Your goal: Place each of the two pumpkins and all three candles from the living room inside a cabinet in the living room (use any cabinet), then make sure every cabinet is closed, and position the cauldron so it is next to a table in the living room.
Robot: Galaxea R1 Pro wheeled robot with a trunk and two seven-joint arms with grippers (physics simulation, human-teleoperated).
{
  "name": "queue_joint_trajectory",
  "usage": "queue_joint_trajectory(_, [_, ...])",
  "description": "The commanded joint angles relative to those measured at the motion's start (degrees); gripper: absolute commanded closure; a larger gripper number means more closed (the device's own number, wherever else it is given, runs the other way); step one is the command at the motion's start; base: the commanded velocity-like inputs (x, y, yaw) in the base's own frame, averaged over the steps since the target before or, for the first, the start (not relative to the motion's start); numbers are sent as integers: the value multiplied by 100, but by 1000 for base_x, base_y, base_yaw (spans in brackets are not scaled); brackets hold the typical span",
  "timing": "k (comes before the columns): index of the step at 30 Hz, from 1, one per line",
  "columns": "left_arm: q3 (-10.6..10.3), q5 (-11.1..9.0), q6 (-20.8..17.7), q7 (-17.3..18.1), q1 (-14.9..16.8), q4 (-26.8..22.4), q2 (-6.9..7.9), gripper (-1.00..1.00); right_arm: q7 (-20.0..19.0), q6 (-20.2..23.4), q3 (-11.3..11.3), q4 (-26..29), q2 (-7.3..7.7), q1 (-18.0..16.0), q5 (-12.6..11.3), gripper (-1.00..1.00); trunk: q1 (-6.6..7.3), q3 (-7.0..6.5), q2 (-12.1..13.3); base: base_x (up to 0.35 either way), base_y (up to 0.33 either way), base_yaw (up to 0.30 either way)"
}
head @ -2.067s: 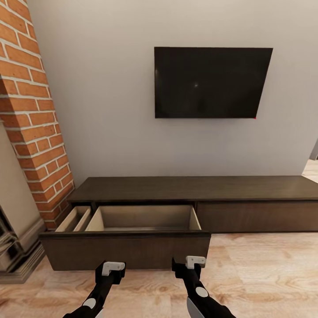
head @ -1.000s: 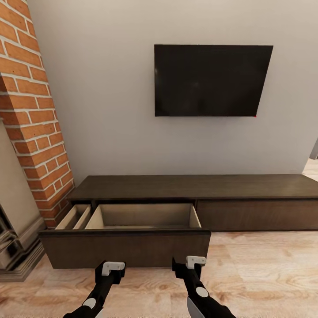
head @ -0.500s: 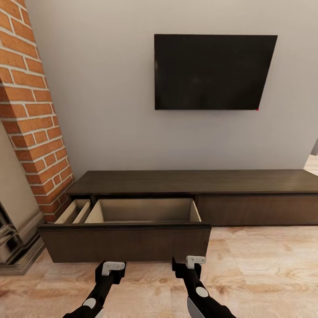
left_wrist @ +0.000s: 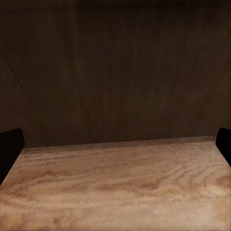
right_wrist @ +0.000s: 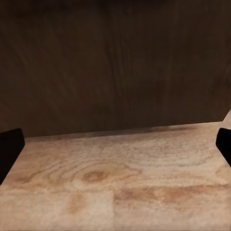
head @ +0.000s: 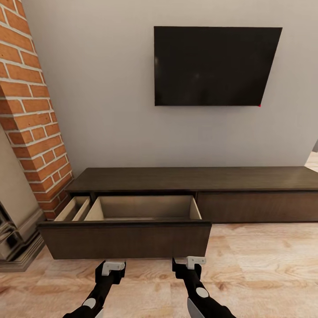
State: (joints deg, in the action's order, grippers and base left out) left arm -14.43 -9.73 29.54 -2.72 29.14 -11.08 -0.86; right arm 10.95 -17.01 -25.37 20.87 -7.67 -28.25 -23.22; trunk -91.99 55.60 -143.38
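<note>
The long dark-brown cabinet (head: 247, 185) stands against the grey wall. Its left drawer (head: 126, 240) is pulled out, and the visible part of its pale inside holds nothing; the drawer front hides its floor. My left gripper (head: 110, 267) and right gripper (head: 189, 263) hover low over the wooden floor just before that drawer front, both open with nothing between the fingers. The left wrist view faces the dark drawer front (left_wrist: 115, 72) and so does the right wrist view (right_wrist: 115, 67). The pumpkins, candles and cauldron are out of view.
A black TV (head: 212, 66) hangs on the wall above the cabinet. A brick column (head: 31, 110) and a pale fireplace surround (head: 13, 221) stand at the left. Wooden floor (head: 265, 265) stretches to the right.
The whole picture has shifted: the cabinet and TV sit higher in the frame, so the camera has moved. The drawer stays pulled out and both grippers stay open.
</note>
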Motion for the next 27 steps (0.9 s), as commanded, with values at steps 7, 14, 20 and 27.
queue_joint_trajectory(7, [-51, -38, 32, -44, 4, 2, 3, -100, 38, -22, -50, -4, 3, -5, -46, -100, 1, 5, -2, 36, 0, 0])
queue_joint_trajectory(14, [-51, -37, 34, -52, 4, -5, 5, -100, 38, -36, -45, 8, 8, -5, -50, -100, 1, 5, -2, 59, 0, 0])
queue_joint_trajectory(20, [-51, -37, 35, -60, 4, -8, 6, -100, 46, -27, -35, 10, 4, -5, -51, -100, 1, 5, -2, 8, 0, 0])
queue_joint_trajectory(27, [-51, -37, 42, -69, 4, -8, 5, -100, 92, -32, -23, 9, -4, -5, -51, -100, 1, 5, -2, 1, 0, 0])
